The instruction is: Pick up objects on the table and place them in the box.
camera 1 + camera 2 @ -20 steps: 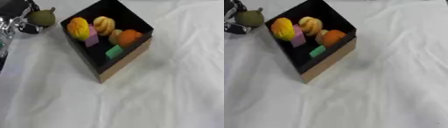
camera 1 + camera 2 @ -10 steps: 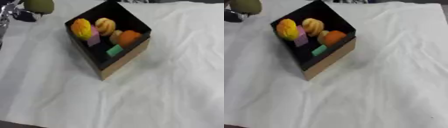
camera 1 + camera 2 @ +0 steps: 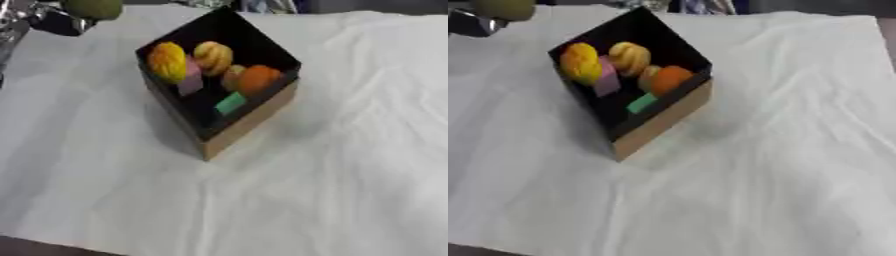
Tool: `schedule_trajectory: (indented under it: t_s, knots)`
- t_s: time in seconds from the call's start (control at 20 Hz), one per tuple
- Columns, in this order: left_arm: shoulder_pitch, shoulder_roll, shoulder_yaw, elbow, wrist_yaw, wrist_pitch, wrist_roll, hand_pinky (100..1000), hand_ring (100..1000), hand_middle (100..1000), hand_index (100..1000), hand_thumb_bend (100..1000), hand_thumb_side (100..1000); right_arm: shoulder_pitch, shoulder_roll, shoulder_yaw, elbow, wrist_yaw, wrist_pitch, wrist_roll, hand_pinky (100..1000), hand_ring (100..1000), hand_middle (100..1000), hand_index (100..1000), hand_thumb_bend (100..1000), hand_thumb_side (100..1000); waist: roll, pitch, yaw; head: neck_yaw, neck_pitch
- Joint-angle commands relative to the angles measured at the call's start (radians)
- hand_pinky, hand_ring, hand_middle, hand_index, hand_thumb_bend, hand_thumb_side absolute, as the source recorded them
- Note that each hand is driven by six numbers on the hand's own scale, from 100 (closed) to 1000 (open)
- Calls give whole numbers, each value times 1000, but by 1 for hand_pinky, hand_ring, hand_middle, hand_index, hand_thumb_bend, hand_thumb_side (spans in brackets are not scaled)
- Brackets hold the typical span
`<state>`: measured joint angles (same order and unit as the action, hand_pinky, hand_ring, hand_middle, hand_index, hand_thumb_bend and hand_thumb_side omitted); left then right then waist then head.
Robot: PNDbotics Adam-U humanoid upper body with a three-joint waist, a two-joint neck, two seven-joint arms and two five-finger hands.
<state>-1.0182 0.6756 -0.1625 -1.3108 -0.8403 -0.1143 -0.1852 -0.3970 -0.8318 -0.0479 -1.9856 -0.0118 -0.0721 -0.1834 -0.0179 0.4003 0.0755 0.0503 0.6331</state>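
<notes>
A cardboard box with a black inside stands on the white cloth, turned corner-on to me. In it lie a yellow fruit, a striped orange-yellow piece, an orange, a pink block and a green block. At the top left corner my left hand holds an olive-green round fruit, up and to the left of the box, partly cut off by the picture's edge. My right hand shows in neither view.
A wrinkled white cloth covers the table. The table's near edge shows dark at the bottom left. Some blurred things lie at the far edge behind the box.
The whole picture has shifted, so the camera has moved; the table's near edge now shows. The left hand with the green fruit sits a little higher relative to the box.
</notes>
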Motion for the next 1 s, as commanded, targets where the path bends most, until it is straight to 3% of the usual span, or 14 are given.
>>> schedule_trajectory:
  t_s: [0.05,0.4,0.75,1.0]
  knots:
    - [-16,15,-25,-97,57,-10,-40,664,629,556,583,305,100,-15,-31,-7,-14,-11,-3,4,892,873,666,758,100,540,-1,-44,-2,-1,8]
    - [-27,-56,-96,-217,139,-19,-144,671,624,557,584,247,100,-24,-25,-4,-14,-15,-2,7,892,873,665,757,100,545,0,-42,-9,-3,13]
    - [-41,-138,-144,-193,185,-26,-213,691,628,579,608,163,100,-34,-20,-1,-14,-19,-1,12,892,873,663,757,100,546,0,-39,-15,-12,22]
    - [-53,-178,-172,-135,184,-47,-244,725,677,640,673,295,100,-42,-18,2,-14,-22,-2,16,891,873,662,757,100,545,0,-39,-18,-32,34]
